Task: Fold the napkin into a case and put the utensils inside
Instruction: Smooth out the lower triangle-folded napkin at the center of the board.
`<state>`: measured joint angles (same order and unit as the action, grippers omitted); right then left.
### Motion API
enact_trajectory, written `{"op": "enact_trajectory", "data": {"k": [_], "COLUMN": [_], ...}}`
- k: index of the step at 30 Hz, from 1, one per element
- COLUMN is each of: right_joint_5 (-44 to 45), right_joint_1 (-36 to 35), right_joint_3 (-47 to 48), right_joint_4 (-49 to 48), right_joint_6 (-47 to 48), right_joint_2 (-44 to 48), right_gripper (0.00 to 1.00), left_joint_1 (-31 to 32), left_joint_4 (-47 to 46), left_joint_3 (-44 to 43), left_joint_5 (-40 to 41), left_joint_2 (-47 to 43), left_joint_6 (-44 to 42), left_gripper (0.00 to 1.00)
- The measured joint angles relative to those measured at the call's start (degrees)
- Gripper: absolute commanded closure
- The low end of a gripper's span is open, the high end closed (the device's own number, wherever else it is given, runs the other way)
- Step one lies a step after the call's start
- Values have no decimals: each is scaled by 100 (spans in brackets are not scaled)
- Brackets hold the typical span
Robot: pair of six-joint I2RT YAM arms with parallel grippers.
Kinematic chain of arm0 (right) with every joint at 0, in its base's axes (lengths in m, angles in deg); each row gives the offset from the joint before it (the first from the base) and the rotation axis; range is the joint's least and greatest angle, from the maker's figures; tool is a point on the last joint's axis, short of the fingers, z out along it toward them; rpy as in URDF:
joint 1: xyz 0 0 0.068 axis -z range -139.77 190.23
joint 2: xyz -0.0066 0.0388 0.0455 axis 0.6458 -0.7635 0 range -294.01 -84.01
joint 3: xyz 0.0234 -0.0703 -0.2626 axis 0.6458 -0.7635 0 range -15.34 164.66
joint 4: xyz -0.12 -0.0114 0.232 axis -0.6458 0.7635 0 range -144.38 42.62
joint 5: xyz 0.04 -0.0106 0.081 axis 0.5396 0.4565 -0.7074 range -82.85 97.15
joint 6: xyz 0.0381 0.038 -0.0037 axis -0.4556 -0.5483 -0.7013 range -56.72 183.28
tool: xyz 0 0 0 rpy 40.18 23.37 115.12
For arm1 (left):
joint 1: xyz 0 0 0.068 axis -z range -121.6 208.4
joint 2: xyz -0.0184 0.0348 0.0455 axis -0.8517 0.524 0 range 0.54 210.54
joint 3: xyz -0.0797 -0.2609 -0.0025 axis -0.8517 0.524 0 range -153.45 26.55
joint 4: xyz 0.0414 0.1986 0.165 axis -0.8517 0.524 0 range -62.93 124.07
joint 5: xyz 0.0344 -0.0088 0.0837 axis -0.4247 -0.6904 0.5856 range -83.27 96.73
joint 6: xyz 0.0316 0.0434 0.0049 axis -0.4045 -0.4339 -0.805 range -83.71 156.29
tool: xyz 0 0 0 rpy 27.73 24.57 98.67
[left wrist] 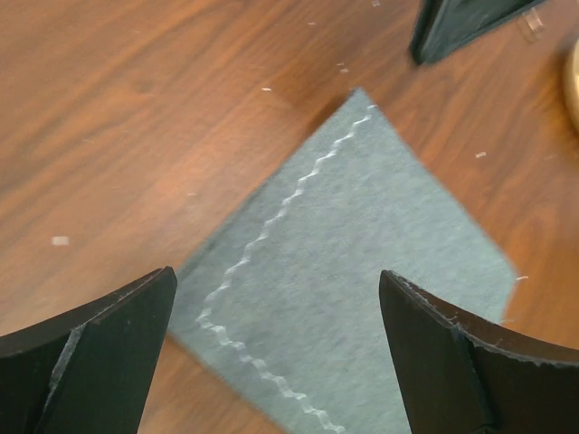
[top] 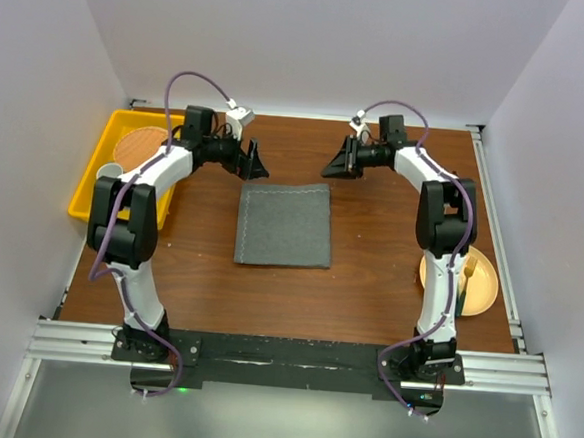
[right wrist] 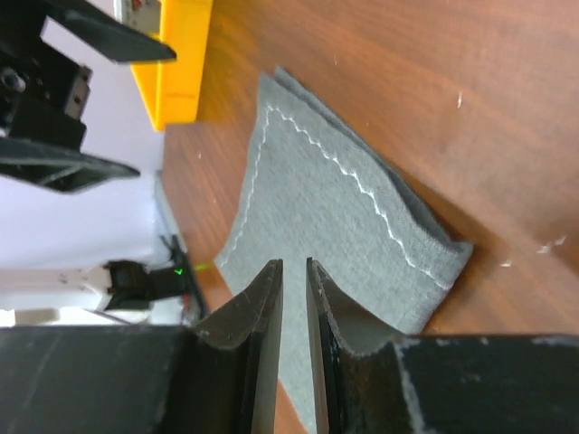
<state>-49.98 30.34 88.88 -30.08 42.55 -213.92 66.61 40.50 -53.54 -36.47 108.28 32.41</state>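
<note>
Dark grey napkin [top: 284, 223] lies flat mid-table, already doubled: 2 layers show at its edge in the right wrist view. It is nearly square, slightly longer left to right, with a zigzag hem stitch along the far edge. Yellow-orange plate [top: 482, 292] sits well apart at near right; I can't make out the utensils. Left gripper [top: 256, 166] hangs just past the far-left corner, fingers spread wide, and the corner lies toward the near side, below and between them. Right gripper [top: 332, 170] hangs just past the far-right corner, fingers almost pressed together with only a thin slit and nothing pinched. Both look about equally near. The next fold likely starts from the far edge. Yellow tray [top: 92, 180] is at far left.
</note>
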Motion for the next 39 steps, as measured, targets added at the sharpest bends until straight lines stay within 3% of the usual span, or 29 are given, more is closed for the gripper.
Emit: {"op": "enact_trajectory", "data": {"k": [6,9,14,23,27,32,36,39], "right_joint_5": [-363,-391,-374,256,247,70,55,223], "right_joint_1": [-177,-297,-396,-306,-291,-278,-214,-136], "right_joint_3": [-1202,-1394,-1233,-1115,-1117,-933,-385,262], "right_joint_4": [-1624,-1939,-2094,-1563,-1434,-1180,-568,153], "right_joint_6": [-1633,-2017,-2037,-1508,-1394,-1357,-887,-15], "right_joint_2": [13,0,-142,-656,-643,-555,-323,-166], "right_gripper": [78,79,79,77,72,58,47,39], "left_joint_1": [44,55,55,-146,-181,-232,-302,-363], "left_joint_4": [-623,-1165,-1735,-2107,-2050,-1700,-796,-227], "left_joint_3": [511,778,973,918,901,896,367,-299], "left_joint_5": [-498,-737,-909,-1147,-1241,-1294,-1128,-874], "left_joint_2": [149,284,710,1318,1322,1145,918,822], "left_joint_6": [1003,1709,2583,3333,3333,3014,2179,1165], "left_gripper": [0,0,0,0,0,1,15,26]}}
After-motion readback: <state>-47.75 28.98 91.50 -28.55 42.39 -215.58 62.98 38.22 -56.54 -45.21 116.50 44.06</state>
